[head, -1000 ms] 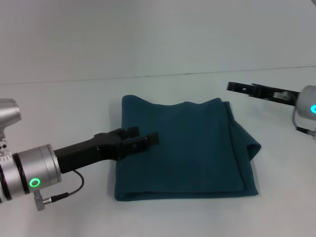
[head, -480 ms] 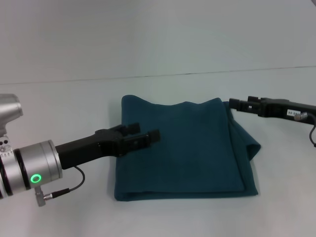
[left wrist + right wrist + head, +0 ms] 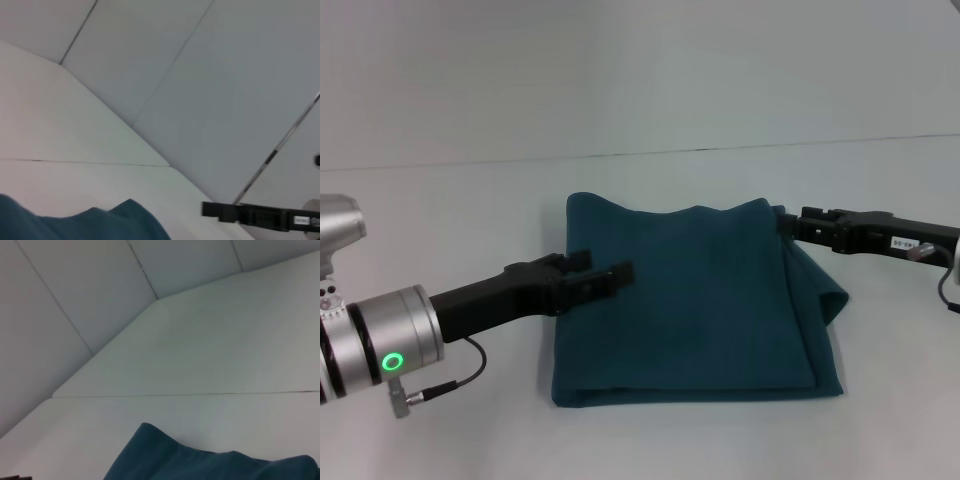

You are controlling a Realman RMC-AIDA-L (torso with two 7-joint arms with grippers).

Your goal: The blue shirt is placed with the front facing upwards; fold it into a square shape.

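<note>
My left gripper (image 3: 610, 275) hovers parted over the folded blue shirt (image 3: 700, 310); my right gripper (image 3: 792, 224), grip unclear, hovers near its far right corner.

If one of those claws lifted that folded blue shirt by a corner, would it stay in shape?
Probably not. The blue shirt lies in soft, wavy layers with a loose flap bulging at its right edge, so it likely droops and unfolds. Pushed, it would probably bunch up rather than slide whole. It looks light.
</note>
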